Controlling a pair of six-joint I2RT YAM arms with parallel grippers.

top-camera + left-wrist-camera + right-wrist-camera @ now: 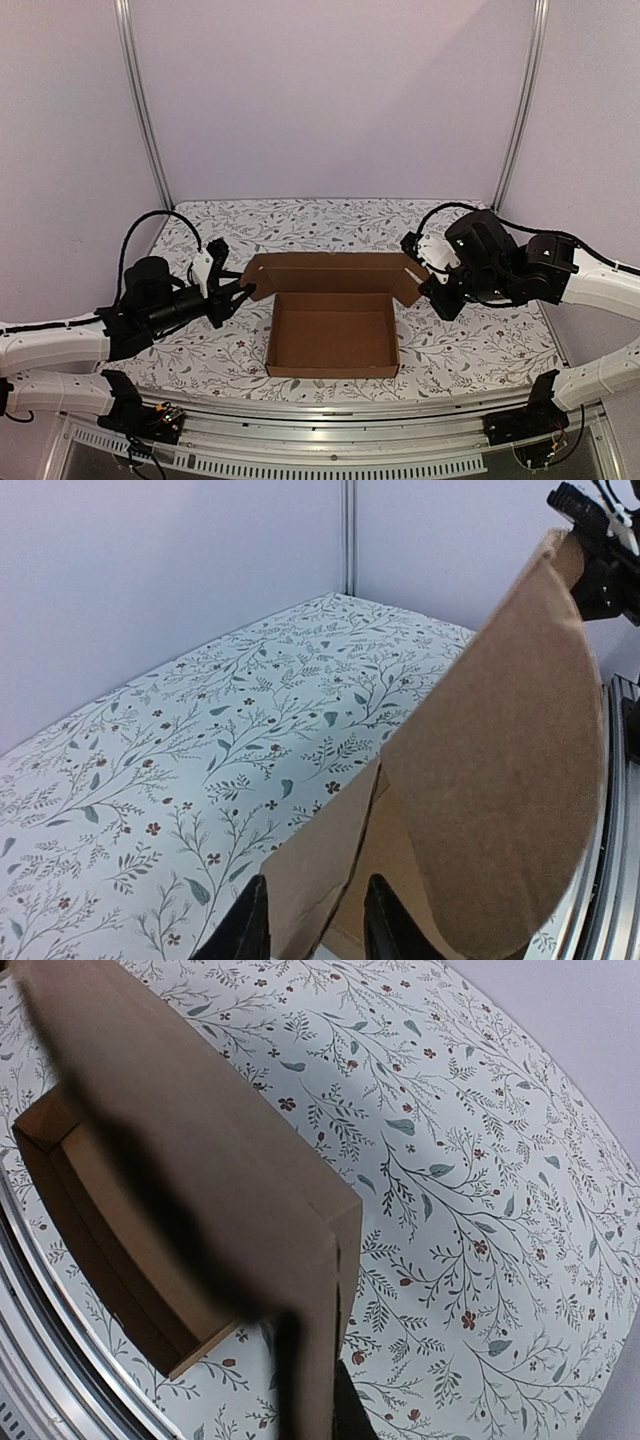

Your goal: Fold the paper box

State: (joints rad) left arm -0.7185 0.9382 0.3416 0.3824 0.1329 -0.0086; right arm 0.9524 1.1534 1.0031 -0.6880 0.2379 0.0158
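Observation:
The paper box (332, 335) sits mid-table as a shallow brown tray, its lid panel (330, 270) standing up along the far side. My left gripper (245, 292) is at the lid's left end flap. In the left wrist view its jaws (315, 905) stand apart astride that flap's (320, 870) lower corner without pinching it. My right gripper (427, 287) is shut on the lid's right end flap (410, 272). In the right wrist view the flap (310, 1290) runs down between the closed fingers (352, 1410), with the tray (100, 1220) to the left.
A floral cloth (470, 340) covers the table. A metal rail (330, 415) runs along the near edge in front of the box. Two upright frame posts (140, 100) stand at the back corners against plain walls.

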